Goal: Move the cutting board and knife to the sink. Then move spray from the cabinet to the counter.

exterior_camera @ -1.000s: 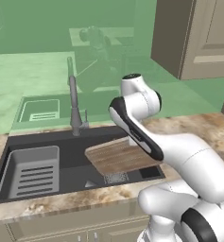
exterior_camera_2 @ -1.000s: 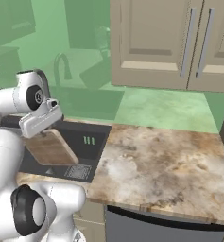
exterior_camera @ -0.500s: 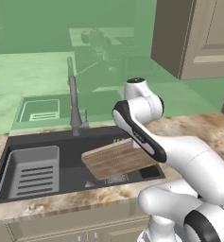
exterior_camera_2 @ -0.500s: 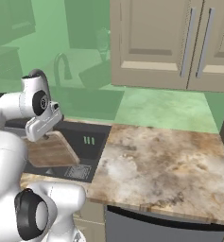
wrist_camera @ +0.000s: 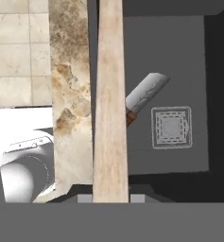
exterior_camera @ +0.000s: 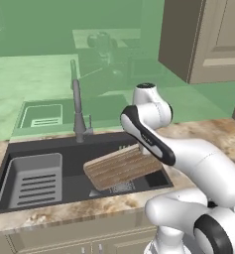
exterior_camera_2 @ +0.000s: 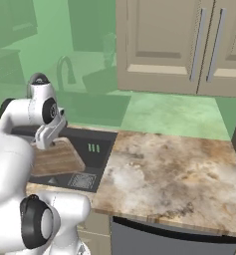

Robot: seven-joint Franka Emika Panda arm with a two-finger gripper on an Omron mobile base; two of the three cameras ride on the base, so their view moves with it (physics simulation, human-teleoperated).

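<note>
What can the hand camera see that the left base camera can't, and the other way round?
Hand view: most of the knife lying on the floor of the sink, its handle tucked behind the cutting board. Left base view: the tall faucet and the ribbed rack at the sink's left end. Both: the cutting board over the sink and the tip of the knife's blade.

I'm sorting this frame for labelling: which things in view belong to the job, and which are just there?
Belong to the job:
cutting board, held by the shut hand over the sink
knife, lying in the sink by the drain
cabinet, doors closed
counter

Just there:
rack insert
faucet
</note>
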